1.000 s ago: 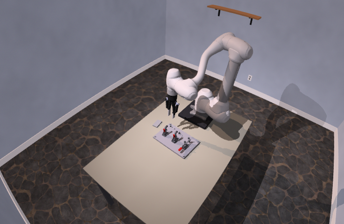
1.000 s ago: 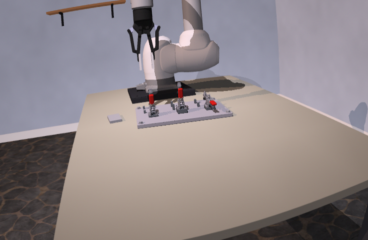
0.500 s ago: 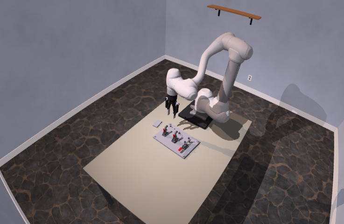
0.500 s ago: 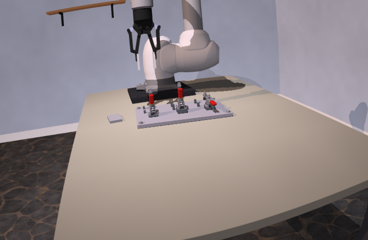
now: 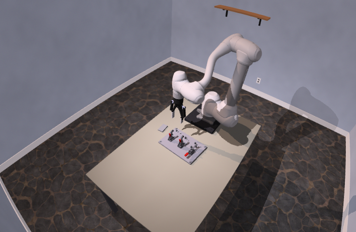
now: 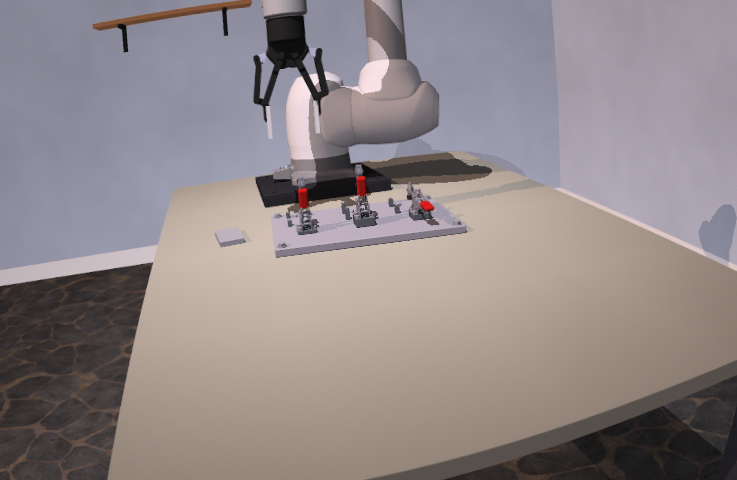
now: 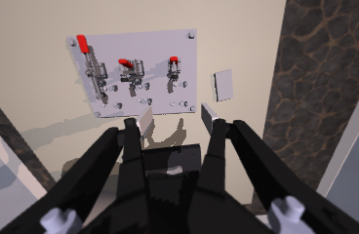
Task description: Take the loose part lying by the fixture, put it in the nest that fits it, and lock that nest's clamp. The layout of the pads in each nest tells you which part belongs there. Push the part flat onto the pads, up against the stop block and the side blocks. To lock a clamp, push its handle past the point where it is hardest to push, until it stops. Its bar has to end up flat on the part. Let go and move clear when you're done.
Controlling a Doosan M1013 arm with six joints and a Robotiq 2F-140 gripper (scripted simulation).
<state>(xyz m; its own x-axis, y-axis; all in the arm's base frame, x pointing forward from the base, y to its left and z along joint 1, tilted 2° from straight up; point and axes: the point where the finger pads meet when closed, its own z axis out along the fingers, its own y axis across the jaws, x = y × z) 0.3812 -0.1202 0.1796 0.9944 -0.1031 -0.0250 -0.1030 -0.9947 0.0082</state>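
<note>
The loose part [image 5: 162, 127] [image 6: 229, 236] [image 7: 223, 85] is a flat light grey plate lying on the table beside the fixture. The fixture base [image 5: 167, 146] [image 6: 323, 243] [image 7: 153, 43] carries three nests with small pads and blocks, each with a red-handled clamp. Two clamp handles [image 6: 303, 198] [image 6: 361, 185] stand upright. The third handle [image 5: 186, 154] [image 6: 426, 206] [image 7: 83, 44] is laid over, at the fixture end away from the part. My gripper [image 5: 177, 119] [image 6: 293, 135] [image 7: 177, 111] is open and empty, high above the table behind the fixture. The pad layouts are too small to read clearly.
The arm's black base plate [image 5: 193, 122] [image 6: 272, 195] [image 7: 173, 157] stands on the table [image 5: 145, 175] [image 6: 380, 316] behind the fixture. Bolt heads sit at the fixture's corners. A wooden shelf [image 5: 242, 12] [image 6: 170, 14] hangs on the wall.
</note>
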